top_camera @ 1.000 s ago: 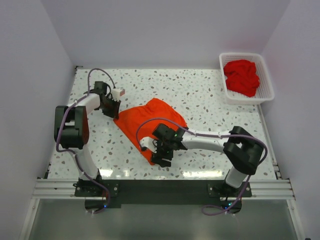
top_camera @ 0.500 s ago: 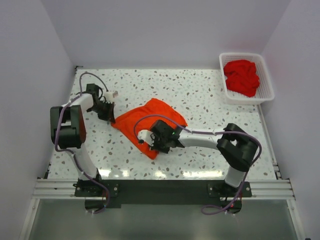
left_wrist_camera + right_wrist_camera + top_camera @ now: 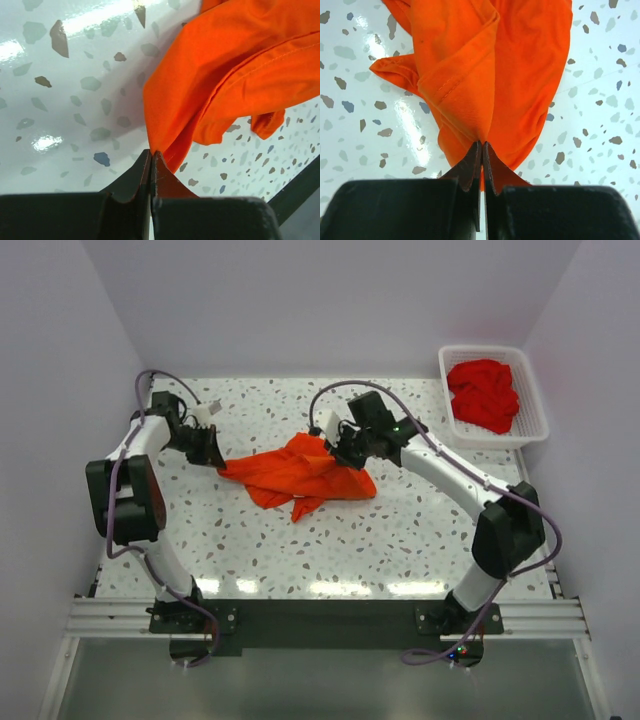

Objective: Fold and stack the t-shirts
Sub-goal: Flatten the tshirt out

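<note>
The bright orange-red t-shirt [image 3: 300, 472] hangs bunched and stretched between my two grippers over the middle of the speckled table. My left gripper [image 3: 213, 455] is shut on its left corner, and the cloth [image 3: 225, 75] runs out from the pinched fingertips [image 3: 151, 152]. My right gripper [image 3: 340, 452] is shut on a folded edge at the shirt's far right side. There the fabric [image 3: 485, 65] fans out from the closed tips [image 3: 482, 144]. Deeper red t-shirts [image 3: 483, 395] lie crumpled in the basket at the back right.
A white lattice basket [image 3: 497, 440] stands at the table's back right corner, against the right wall. White walls close in the left, back and right sides. Bare speckled tabletop [image 3: 400, 530] lies in front of the shirt.
My right gripper shut on the shirt's near edge and carried it up and back to the right. The left gripper shut and lifted its corner. The flat shirt is now bunched between them.
</note>
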Controlling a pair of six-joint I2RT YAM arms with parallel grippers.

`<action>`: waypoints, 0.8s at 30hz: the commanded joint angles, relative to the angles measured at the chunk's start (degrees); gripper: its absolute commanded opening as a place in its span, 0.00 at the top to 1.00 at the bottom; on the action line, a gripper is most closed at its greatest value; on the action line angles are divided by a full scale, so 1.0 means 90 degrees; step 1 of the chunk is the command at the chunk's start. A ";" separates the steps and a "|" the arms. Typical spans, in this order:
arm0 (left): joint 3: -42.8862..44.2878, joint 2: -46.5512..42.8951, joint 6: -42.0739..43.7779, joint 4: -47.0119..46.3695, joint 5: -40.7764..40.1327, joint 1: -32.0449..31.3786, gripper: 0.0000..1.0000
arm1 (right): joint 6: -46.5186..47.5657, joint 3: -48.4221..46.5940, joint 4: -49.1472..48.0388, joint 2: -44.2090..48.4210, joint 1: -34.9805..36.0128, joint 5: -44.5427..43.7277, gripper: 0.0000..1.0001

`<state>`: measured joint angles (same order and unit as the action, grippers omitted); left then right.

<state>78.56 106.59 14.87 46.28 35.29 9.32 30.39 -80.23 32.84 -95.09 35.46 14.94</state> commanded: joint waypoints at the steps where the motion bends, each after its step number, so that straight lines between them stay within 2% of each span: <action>1: 0.0157 -0.0348 -0.0343 0.0268 0.0581 0.0019 1.00 | 0.0617 -0.0713 0.0735 -0.0537 -0.0248 0.0595 1.00; 6: 0.0031 -0.0369 -0.0783 0.0092 0.0708 0.0009 1.00 | 0.0394 -0.1971 0.0911 -0.1708 -0.0707 0.0655 1.00; 7: 0.0021 -0.0359 -0.0938 0.0063 0.0727 0.0009 1.00 | 0.0344 -0.2197 0.0989 -0.2193 -0.0785 0.0558 1.00; 8: 0.0021 -0.0291 -0.0998 0.0043 0.0766 0.0009 1.00 | 0.0286 -0.2470 0.1338 -0.2450 -0.0805 0.0412 1.00; 9: 0.0011 -0.0251 -0.1056 0.0033 0.0815 0.0009 1.00 | 0.0053 -0.2975 0.1486 -0.2723 -0.0844 0.0101 0.90; 11: -0.0047 -0.0202 -0.1242 -0.0093 0.0854 0.0009 1.00 | -0.0231 -0.3486 0.1885 -0.3281 -0.1000 -0.0038 0.79; 12: -0.0057 -0.0193 -0.1310 -0.0123 0.0874 0.0009 1.00 | -0.0638 -0.3827 0.1927 -0.3350 -0.1088 -0.0019 0.62; 15: -0.0009 -0.0163 -0.1379 -0.0191 0.0767 0.0009 1.00 | -0.1391 -0.3860 0.1772 -0.3117 -0.1323 0.0126 0.45; 20: 0.0118 -0.0066 -0.1370 -0.0123 0.0698 -0.0001 1.00 | -0.2165 -0.3187 0.1498 -0.2288 -0.1314 0.0897 0.44; 24: 0.0216 0.0022 -0.1330 -0.0113 0.0679 -0.0001 1.00 | -0.2439 -0.2922 0.1459 -0.2373 -0.1011 0.0889 0.42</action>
<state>78.32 106.08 3.60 46.28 40.53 9.32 13.30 -107.57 47.03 -118.58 23.42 19.75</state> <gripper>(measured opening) 0.027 0.578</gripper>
